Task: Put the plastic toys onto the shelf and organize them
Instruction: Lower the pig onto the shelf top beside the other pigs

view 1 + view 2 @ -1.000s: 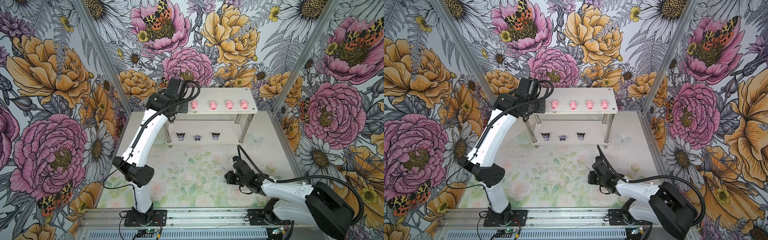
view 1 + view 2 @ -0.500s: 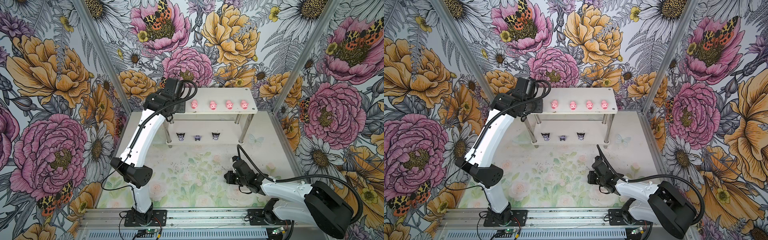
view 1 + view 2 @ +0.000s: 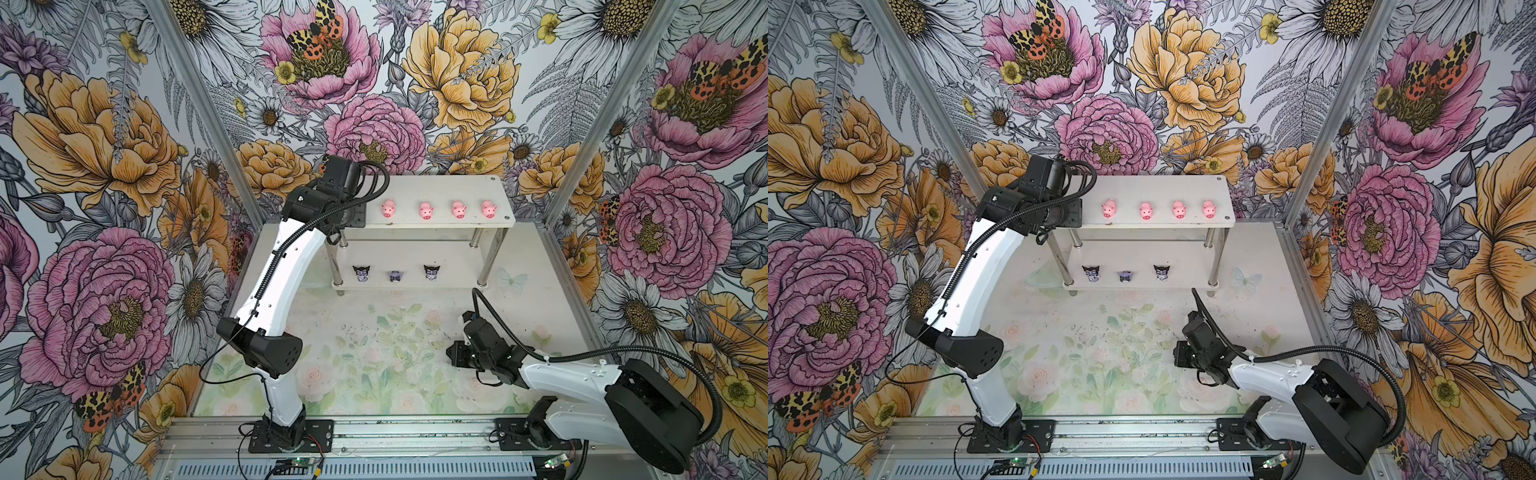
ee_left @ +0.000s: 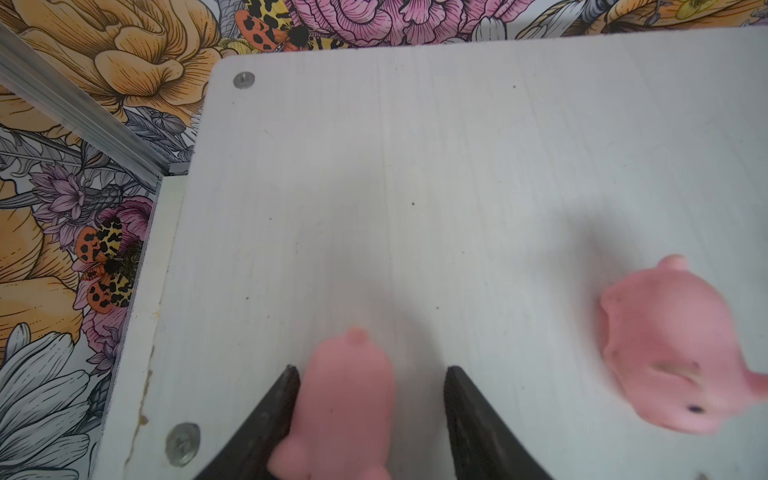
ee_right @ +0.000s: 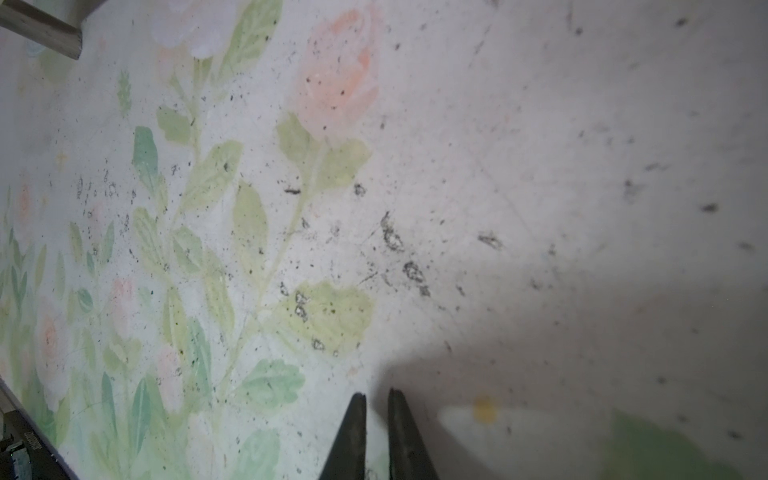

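Likely light and squashy, the pig (image 4: 345, 399) suits a flank pinch, we judge; left claw (image 4: 372, 368) parted, right claw (image 5: 376, 395) closed.

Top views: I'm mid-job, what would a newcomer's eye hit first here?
The loud floral walls first, then the white shelf at the back: four pink pigs lined up on its top tier, three black-and-lavender figures on the lower one. In the left wrist view, the left gripper stands open around a fifth pig on the top tier's end.
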You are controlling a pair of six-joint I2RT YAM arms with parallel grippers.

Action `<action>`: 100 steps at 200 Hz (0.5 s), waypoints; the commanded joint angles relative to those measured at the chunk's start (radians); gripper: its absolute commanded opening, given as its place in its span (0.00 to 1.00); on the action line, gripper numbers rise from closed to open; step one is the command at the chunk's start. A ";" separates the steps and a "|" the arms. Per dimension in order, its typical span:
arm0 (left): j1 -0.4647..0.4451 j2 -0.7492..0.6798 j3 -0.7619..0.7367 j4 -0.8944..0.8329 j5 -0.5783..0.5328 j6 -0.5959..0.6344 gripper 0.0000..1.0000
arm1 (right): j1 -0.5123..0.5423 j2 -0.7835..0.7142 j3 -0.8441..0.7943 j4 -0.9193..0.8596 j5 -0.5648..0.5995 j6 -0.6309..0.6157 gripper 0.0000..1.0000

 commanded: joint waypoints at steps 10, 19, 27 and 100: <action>-0.003 -0.030 0.011 -0.009 -0.005 -0.006 0.49 | -0.002 0.009 -0.031 -0.112 -0.009 0.002 0.15; -0.007 -0.030 0.014 -0.009 -0.008 -0.007 0.47 | -0.002 0.004 -0.035 -0.112 -0.007 0.005 0.15; -0.010 -0.030 0.015 -0.007 -0.014 -0.006 0.43 | -0.002 0.000 -0.038 -0.112 -0.004 0.006 0.15; -0.012 0.033 0.061 -0.009 -0.033 -0.003 0.33 | -0.002 -0.023 -0.052 -0.112 -0.004 0.011 0.15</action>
